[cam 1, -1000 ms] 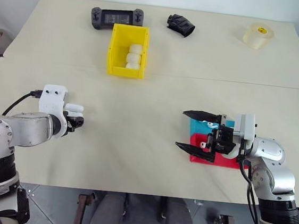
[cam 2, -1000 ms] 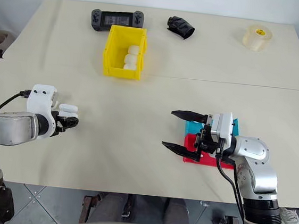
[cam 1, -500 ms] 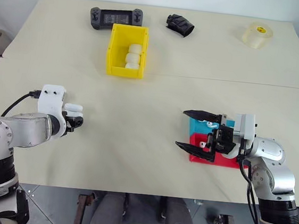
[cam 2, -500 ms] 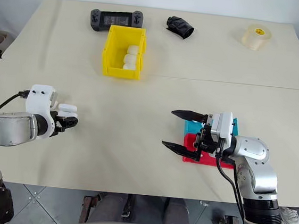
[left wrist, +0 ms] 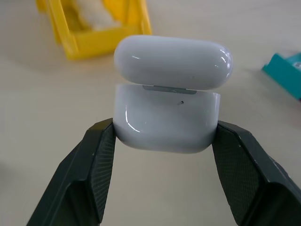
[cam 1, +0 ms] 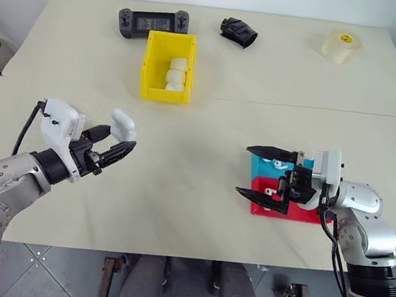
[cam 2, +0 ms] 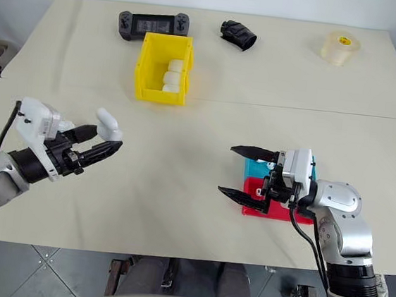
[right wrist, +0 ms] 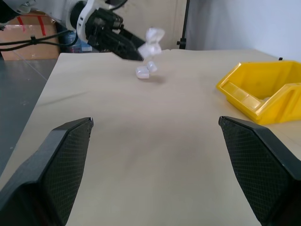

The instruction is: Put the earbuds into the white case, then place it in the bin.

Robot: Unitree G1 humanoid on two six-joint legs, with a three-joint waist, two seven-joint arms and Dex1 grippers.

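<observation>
The left gripper [cam 1: 124, 143] is gripping the white case [left wrist: 168, 105] by its lower half, one black jaw pressing on each short side, holding it raised above the surface [cam 1: 180, 182] toward the surface's 9 o'clock side. The jaws are clenching tight on the case body. The case is showing glossy white with rounded corners, its hinged lid sitting slightly lifted, a thin grey hinge strip and a tiny dot showing at the seam. In the head views it is appearing as a small white lump at the jaw tips.

The right gripper [cam 1: 266, 175] is hovering over the 4 o'clock part of the surface, jaws spreading wide apart and grasping nothing, pointing toward the left arm. Just behind it a teal tray [cam 1: 260, 168] and a red tray [cam 1: 297, 212] are lying side by side, with small white earbuds [cam 1: 278, 163] resting there.

The bin [cam 1: 168, 67] is standing toward 11 o'clock, well apart from both grippers, bright yellow, with several white cases [cam 1: 177, 74] stacked inside. Beyond it, along the 12 o'clock edge, are lying a dark game controller [cam 1: 154, 23], a black object [cam 1: 238, 33] and, toward 1 o'clock, a tape roll [cam 1: 340, 46].
</observation>
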